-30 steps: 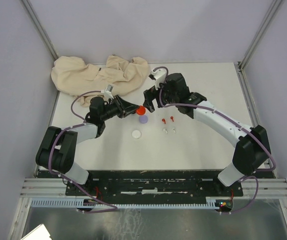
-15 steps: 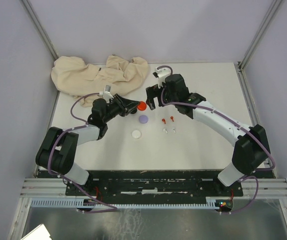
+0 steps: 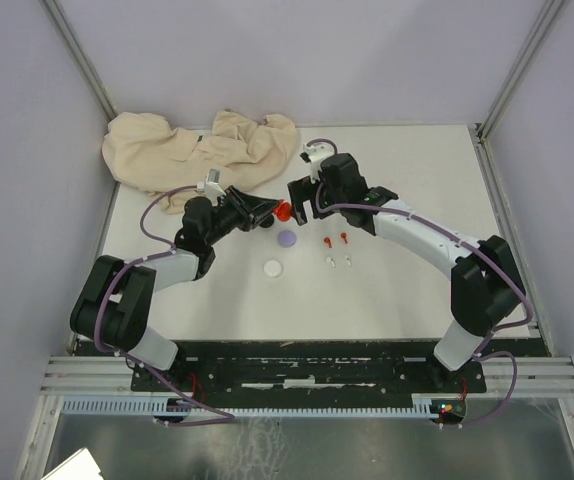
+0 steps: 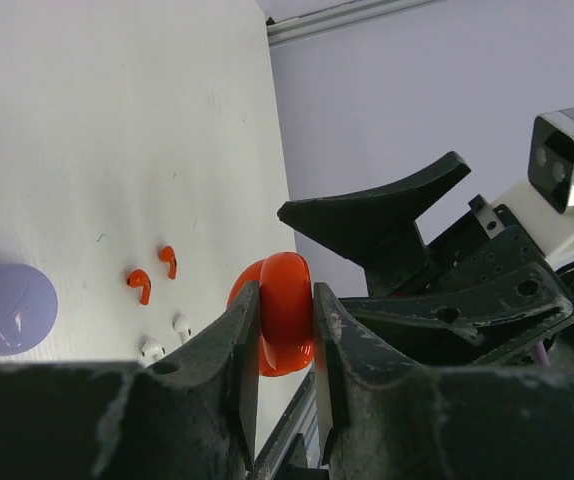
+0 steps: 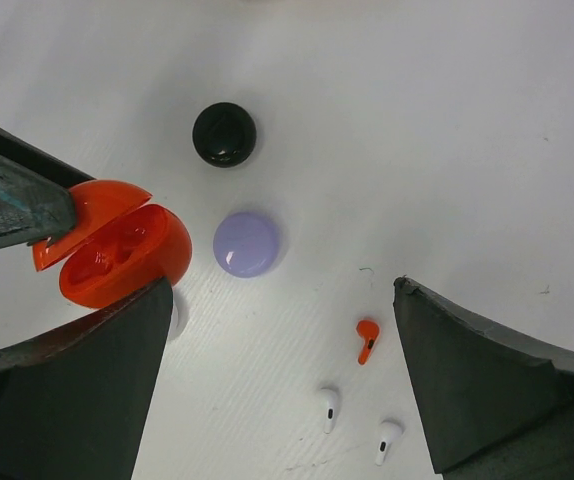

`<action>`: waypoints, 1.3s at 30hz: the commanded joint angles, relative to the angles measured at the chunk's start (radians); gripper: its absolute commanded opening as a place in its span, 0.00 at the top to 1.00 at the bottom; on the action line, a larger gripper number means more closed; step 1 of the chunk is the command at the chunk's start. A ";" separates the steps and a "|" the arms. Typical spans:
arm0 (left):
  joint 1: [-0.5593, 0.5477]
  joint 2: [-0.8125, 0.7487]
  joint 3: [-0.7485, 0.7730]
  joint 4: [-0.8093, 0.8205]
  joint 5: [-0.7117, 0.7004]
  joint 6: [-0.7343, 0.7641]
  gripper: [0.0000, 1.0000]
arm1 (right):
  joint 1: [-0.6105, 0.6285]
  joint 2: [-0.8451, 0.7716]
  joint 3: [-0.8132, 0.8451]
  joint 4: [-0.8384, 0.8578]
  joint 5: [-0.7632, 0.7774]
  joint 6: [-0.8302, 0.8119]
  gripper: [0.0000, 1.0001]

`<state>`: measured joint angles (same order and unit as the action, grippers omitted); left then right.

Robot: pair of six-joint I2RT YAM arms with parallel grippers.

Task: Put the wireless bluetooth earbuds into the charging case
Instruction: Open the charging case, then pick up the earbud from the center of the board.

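Observation:
My left gripper (image 3: pixel 272 213) is shut on an open red charging case (image 3: pixel 283 211), held on edge above the table between its jaws (image 4: pixel 285 315). The right wrist view shows its lid open (image 5: pixel 117 255). My right gripper (image 3: pixel 305 200) is open and empty just right of the case. Two red earbuds (image 3: pixel 326 241) (image 3: pixel 344 237) and two white earbuds (image 3: pixel 332 262) (image 3: pixel 348 261) lie on the table in front of it. The right wrist view shows one red earbud (image 5: pixel 366 339) and both white ones (image 5: pixel 328 407). No black or purple earbuds show.
A purple round disc (image 3: pixel 286 239) and a white disc (image 3: pixel 273 268) lie below the case. A black disc (image 5: pixel 224 134) shows fully only in the right wrist view. A crumpled beige cloth (image 3: pixel 202 150) lies at the back left.
My left gripper has lifted the red case slightly up and back. My right arm's elbow has swung left while its gripper stayed beside the case.

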<state>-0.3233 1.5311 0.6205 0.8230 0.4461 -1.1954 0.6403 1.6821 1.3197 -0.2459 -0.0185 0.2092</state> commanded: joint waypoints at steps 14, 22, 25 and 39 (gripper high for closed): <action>0.010 -0.034 0.008 0.103 -0.032 -0.106 0.97 | -0.003 -0.008 -0.013 0.013 0.141 -0.002 0.00; 0.068 -0.058 -0.032 0.123 -0.058 -0.142 0.97 | -0.016 0.101 0.076 -0.268 0.199 -0.027 0.22; 0.069 -0.066 -0.041 0.123 -0.056 -0.143 0.97 | -0.017 0.159 0.106 -0.303 0.181 -0.022 0.30; 0.069 -0.053 -0.075 0.160 -0.043 -0.166 0.97 | -0.023 0.314 0.195 -0.341 0.161 -0.007 0.43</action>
<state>-0.2539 1.4982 0.5480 0.8951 0.3973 -1.3014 0.6250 1.9774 1.4563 -0.5869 0.1394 0.1909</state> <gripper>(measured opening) 0.302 0.586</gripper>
